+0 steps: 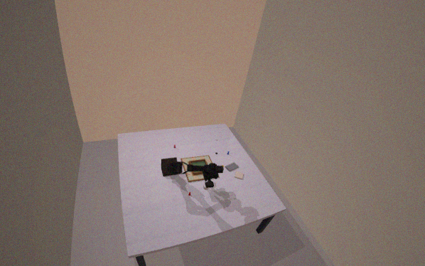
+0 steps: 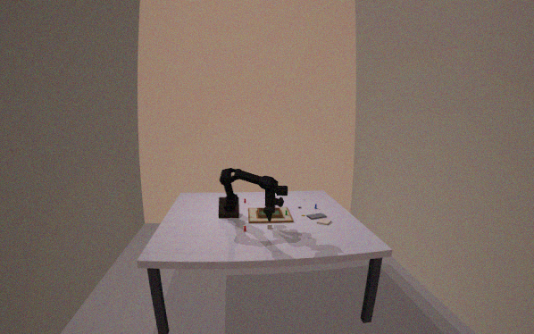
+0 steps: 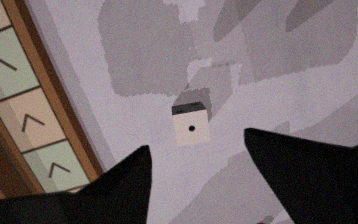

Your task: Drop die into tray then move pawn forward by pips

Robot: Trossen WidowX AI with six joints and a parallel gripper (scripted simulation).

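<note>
The surface (image 1: 149, 220) carries everything, with the arm's dark base (image 1: 168, 166) near its middle in the top view. At 3 o'clock of that base lies the board (image 1: 195, 176), its ring of arrow squares framing the green tray (image 1: 199, 163). The arm (image 2: 250, 177) reaches out over the board's near edge and bends down, so the claw (image 2: 270, 220) hangs low above the board's border.

Further out at 3 o'clock from the board sit a grey tile (image 1: 232, 166) and a cream tile (image 1: 239, 175), both well apart from the arm. Small pawns are scattered: a red pawn (image 1: 189, 193) at 6 o'clock of the board, another red pawn (image 1: 174, 146) at 11 o'clock, a blue pawn (image 1: 228, 153) at 2 o'clock.

The die (image 3: 191, 128) rests on the surface just off the board's edge, one pip facing the wrist camera. It lies ahead of the claw's tips, roughly centred between them, not yet touched.

The claw is partly apart and grips nothing. The step in hand looks like the approach to pick up the die. The next move probably calls for advancing and lowering until the fingers straddle the die, then closing squarely on two opposite faces.
</note>
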